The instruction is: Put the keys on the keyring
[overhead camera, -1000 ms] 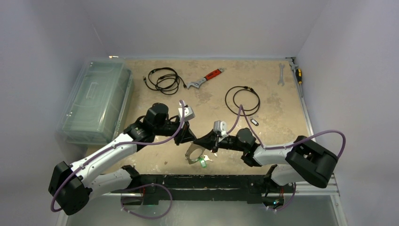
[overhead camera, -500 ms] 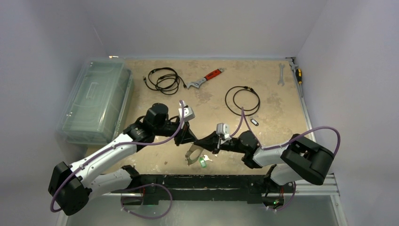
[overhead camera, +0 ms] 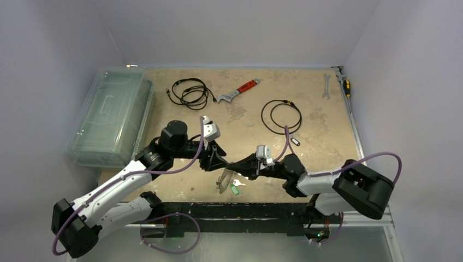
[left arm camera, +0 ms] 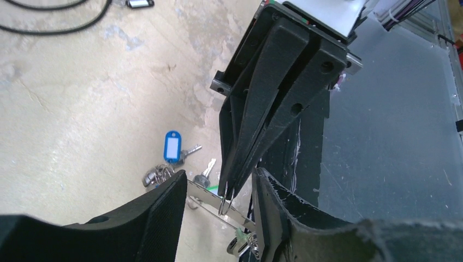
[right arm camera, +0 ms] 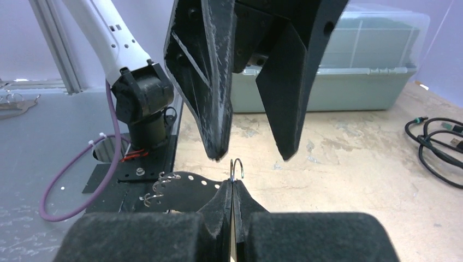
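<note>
Enclosed cell, even light.
Pale lilac walls (overhead camera: 235,27) on three sides; worn, stained beige table (overhead camera: 322,125).

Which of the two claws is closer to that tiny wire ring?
Right. The right gripper is shut on the wire ring; the left gripper is open, its fingers either side, not touching.

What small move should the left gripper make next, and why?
Probably move the left gripper away toward the blue-tagged key on the table: its jaws are open and empty, while the right gripper pinches the thin metal ring.
</note>
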`<control>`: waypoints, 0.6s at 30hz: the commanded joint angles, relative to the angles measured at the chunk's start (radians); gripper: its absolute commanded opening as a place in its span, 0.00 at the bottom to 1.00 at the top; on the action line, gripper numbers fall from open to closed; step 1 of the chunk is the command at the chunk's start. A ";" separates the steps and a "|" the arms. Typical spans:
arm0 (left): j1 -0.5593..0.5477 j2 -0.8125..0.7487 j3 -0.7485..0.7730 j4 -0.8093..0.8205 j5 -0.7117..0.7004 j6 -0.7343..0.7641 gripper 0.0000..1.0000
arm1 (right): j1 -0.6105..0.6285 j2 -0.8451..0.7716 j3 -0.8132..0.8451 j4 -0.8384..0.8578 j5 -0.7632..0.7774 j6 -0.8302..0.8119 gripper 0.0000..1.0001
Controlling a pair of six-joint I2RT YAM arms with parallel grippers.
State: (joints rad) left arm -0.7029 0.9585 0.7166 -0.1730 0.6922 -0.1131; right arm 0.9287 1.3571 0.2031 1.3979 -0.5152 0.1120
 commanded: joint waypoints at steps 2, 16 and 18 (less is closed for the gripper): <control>0.002 -0.141 0.034 0.047 0.002 0.044 0.46 | 0.004 -0.117 0.006 -0.029 0.023 -0.012 0.00; 0.003 -0.254 -0.053 0.187 0.029 0.086 0.35 | 0.005 -0.498 0.092 -0.533 0.069 -0.101 0.00; 0.001 -0.239 -0.067 0.234 0.050 0.067 0.35 | 0.005 -0.531 0.105 -0.579 0.074 -0.106 0.00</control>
State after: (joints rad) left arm -0.7025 0.6945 0.6811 -0.0601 0.6891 -0.0330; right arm 0.9295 0.8940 0.2394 0.9184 -0.4812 0.0399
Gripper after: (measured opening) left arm 0.357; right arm 0.005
